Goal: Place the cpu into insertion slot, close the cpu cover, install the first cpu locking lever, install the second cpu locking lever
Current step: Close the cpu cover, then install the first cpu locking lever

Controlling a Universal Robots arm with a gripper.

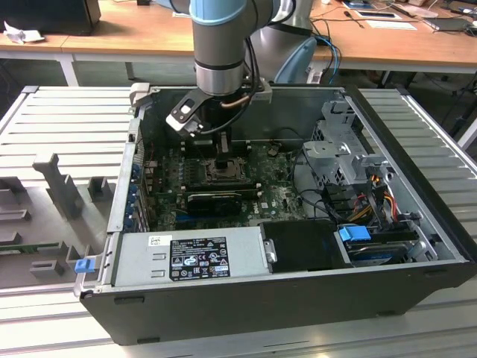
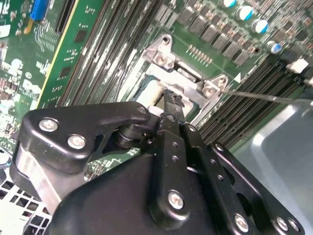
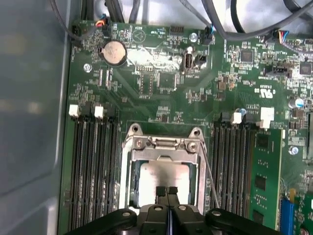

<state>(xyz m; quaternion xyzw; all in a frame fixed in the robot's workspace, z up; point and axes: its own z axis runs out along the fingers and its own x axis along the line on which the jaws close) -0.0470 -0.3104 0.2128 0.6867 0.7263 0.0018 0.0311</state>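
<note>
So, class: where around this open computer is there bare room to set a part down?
Free: the ribbed table on the exterior view's left, beyond the grey fixtures, and on its right, past the case. Crowded: the socket under the gripper, and the drive cage with its cables.

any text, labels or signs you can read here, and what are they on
Power supply label: rows of print, too small to read.
Small white sticker beside it: too small to read.
Motherboard: white lettering, too small to read.
Triangle mark on the board: a sign, no words.
Nothing can be quoted.
</note>
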